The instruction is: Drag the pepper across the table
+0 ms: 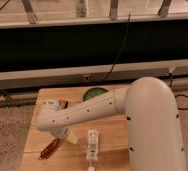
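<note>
— Where is the pepper to be found?

— The pepper is seen lying slantwise on the table, near the front left corner.

— And the gripper?

— The gripper is held low over the wood, just right of the pepper, at the end of the white arm reached across from the right. Much of it is hidden under the wrist, so it cannot be told whether the pepper is touched, but it is spread. So low a placing is judged to suit a drag, since the pepper would be slid along the planks and not lifted.

— What is met further right?

— A white strip lies close by. If the pepper is drawn that way, the strip may be struck. A green bowl is set at the back edge, well clear.

— And the surface, the room?

— Pale planks with visible grain are shown. Speckled floor is seen at the left. A dark band is seen behind the table, and what is perhaps a black cable is hung down it.
</note>
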### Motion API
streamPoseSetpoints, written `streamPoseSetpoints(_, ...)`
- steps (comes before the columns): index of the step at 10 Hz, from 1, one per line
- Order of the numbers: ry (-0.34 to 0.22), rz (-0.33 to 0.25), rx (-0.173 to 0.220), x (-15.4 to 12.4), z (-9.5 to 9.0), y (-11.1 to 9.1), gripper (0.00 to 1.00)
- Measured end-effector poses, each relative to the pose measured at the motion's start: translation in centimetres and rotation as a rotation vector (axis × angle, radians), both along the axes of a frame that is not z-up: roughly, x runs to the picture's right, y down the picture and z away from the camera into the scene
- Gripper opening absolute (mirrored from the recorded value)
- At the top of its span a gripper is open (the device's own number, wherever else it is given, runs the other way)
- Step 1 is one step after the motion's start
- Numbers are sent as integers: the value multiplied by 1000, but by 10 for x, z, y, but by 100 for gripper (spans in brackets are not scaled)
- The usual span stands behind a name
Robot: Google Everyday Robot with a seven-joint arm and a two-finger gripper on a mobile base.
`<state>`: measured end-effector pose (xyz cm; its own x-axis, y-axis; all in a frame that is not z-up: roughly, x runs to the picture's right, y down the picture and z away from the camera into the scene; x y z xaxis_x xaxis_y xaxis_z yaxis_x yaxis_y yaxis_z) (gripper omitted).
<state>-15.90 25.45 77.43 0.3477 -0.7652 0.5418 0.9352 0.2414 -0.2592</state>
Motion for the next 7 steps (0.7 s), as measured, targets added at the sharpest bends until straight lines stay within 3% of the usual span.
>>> streamPoseSetpoints(7,-46,-59,-13,-14,8,14,80)
